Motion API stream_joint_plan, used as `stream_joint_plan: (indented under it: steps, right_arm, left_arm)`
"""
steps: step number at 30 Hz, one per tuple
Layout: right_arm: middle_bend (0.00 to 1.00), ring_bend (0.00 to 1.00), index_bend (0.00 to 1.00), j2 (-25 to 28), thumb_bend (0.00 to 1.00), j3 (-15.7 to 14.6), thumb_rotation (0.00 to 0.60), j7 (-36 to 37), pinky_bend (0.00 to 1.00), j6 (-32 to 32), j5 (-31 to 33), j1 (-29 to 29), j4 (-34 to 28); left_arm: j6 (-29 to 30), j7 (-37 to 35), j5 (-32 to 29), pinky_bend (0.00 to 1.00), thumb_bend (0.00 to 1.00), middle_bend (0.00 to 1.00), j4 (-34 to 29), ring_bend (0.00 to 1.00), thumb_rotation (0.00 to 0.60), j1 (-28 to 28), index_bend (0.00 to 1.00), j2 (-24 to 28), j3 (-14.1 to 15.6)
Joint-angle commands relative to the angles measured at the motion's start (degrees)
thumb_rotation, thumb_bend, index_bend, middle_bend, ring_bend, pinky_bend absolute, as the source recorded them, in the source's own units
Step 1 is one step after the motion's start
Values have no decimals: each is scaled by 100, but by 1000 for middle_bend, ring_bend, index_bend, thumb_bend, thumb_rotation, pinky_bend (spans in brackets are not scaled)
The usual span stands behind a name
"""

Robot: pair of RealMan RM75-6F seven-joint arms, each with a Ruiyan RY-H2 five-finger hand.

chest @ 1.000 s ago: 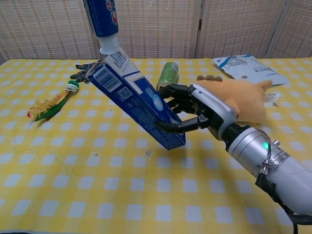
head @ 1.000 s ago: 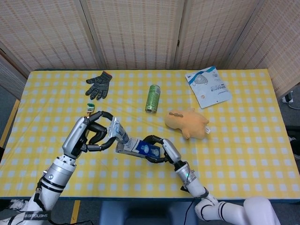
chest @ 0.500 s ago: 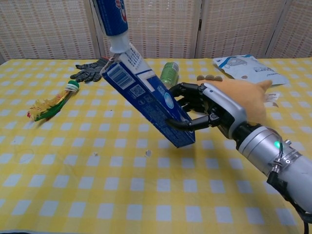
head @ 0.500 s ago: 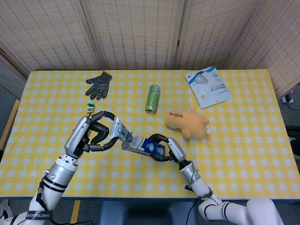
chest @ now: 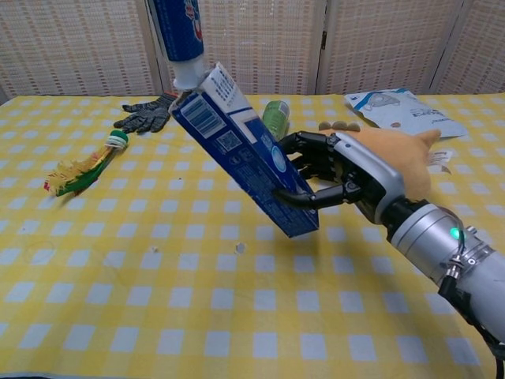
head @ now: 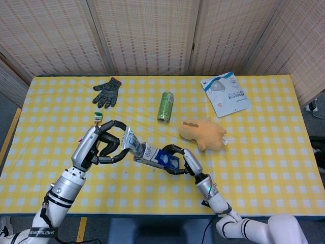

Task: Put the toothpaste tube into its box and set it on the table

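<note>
My left hand (head: 103, 145) grips the blue-and-white toothpaste tube (head: 130, 142) above the table. In the chest view the tube (chest: 178, 38) hangs down from the top edge, and the left hand is out of that frame. My right hand (head: 181, 161) holds the blue toothpaste box (head: 155, 157) by its lower end, tilted with the open end up and to the left. The box (chest: 245, 154) is raised off the table in my right hand (chest: 341, 177). The tube's white end sits at the box's open mouth, beside the raised flap. How far in it reaches I cannot tell.
On the yellow checked table (head: 264, 152) lie a grey glove (head: 107, 91), a green can (head: 165, 106) on its side, a tan plush toy (head: 203, 133) close behind my right hand, a mask packet (head: 226, 93) and a feathered toy (chest: 83, 170) at the left.
The right hand has tilted the box steeper and moved it slightly right. The tube's end has stayed at the box's open mouth throughout.
</note>
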Motion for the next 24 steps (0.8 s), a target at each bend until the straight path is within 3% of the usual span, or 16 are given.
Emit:
stream_joint_plan:
  steps: [1, 14, 24]
  right_arm:
    - [353, 386, 446, 1, 301, 15, 600, 12, 385, 19, -6, 10, -26]
    - [353, 389, 446, -126, 301, 70, 600, 263, 385, 38, -37, 113, -111]
    - [353, 391, 446, -60, 301, 143, 600, 347, 385, 442, -141, 52, -251]
  left_arm:
    - [-17, 0, 12, 1000, 544, 1000, 0, 1000, 600, 2, 1000, 4, 9]
    - [47, 15, 36, 1000, 544, 1000, 0, 1000, 600, 4, 1000, -108, 10]
    - [101, 21, 35, 1000, 544, 1000, 0, 1000, 600, 86, 1000, -61, 26]
